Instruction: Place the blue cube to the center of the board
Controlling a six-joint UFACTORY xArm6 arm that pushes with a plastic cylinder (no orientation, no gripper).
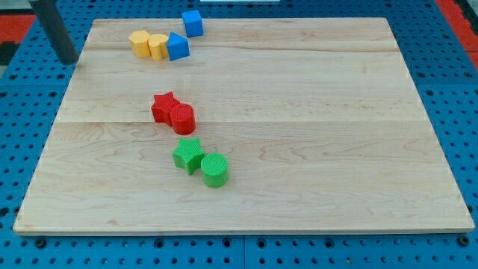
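Eight blocks sit on the wooden desk (299, 112). The blue cube (193, 23) rests near the view's top edge, just above a blue wedge (178, 47). My tip (68, 60) hangs off the desk's upper left corner, well apart from it; it has no fingers.

red star (162, 105) and red cylinder (182, 118) touching mid-board, blue cube (193, 23) apart at view's top edge

No readable text, label, brand, number or sign anywhere on the board, blocks or surroundings.
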